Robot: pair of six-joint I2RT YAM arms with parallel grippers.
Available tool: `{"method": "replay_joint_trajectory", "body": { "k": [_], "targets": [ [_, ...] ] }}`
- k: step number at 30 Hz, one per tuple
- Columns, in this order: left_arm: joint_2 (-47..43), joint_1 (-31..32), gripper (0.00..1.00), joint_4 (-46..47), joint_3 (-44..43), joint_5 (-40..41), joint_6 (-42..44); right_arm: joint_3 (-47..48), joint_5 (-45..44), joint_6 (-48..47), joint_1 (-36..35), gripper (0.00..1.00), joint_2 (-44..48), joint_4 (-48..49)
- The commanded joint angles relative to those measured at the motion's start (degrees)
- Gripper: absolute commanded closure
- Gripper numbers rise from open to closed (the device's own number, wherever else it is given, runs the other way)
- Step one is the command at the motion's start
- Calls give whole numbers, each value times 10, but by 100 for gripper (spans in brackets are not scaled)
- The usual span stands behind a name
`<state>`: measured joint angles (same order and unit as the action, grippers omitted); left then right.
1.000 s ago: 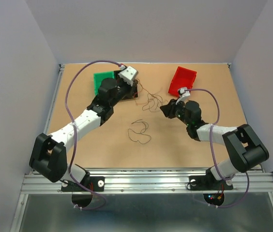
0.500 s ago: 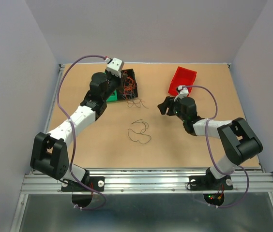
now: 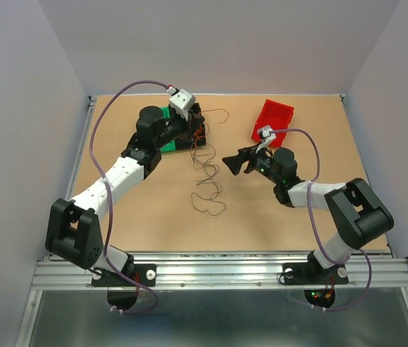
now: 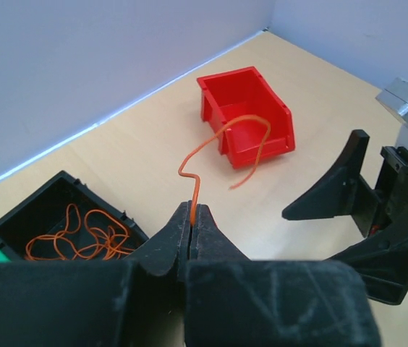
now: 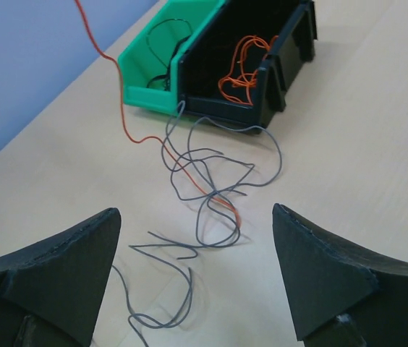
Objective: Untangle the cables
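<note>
Loose cables [image 3: 206, 182] sprawled mid-surface [image 3: 153, 224], just before two touching bins at the far left, inner bin [image 5: 291, 65] and outer bin [image 5: 150, 97], each with strands inside. A third bin [image 3: 276, 116] sat far right, the right claw [image 5: 196, 212] between it and the cables.

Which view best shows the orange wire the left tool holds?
Left wrist: the orange wire rises from the shut left tool. Right wrist shows its tail among grey wires; top external, a faint thread.

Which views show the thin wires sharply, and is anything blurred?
Left wrist view: the orange wire in the shut left gripper is sharp, the gripper's near bulk soft. Right wrist view: grey wires crisp, the open right gripper dark and soft-edged. Top view: even light, no glare, wires hair-thin.
</note>
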<state>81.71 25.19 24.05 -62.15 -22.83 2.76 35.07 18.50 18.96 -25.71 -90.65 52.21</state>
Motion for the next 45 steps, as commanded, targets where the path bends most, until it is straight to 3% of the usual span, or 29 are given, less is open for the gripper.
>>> {"method": "replay_joint_trajectory", "body": {
  "k": [1,12,21,33,39,43,45],
  "targets": [
    [-25,14,100,3,-27,-25,14,5,36,-22,-15,11,-3,69],
    [-72,15,100,-15,-25,-19,4,87,19,-24,-47,18,-119,84],
    [-123,14,100,-78,-82,-39,-26,68,58,-12,-67,17,-116,189],
    [-123,15,100,-148,-191,-60,-59,112,93,-67,-137,17,-152,200],
    [-87,15,100,-154,-238,16,-36,124,62,-65,-145,21,-170,200],
    [-39,5,100,-163,-288,120,-9,99,-23,-63,-145,22,-156,201],
    [-7,-10,100,-163,-304,132,-16,89,-55,-62,-145,24,-148,201]
  ]
}}
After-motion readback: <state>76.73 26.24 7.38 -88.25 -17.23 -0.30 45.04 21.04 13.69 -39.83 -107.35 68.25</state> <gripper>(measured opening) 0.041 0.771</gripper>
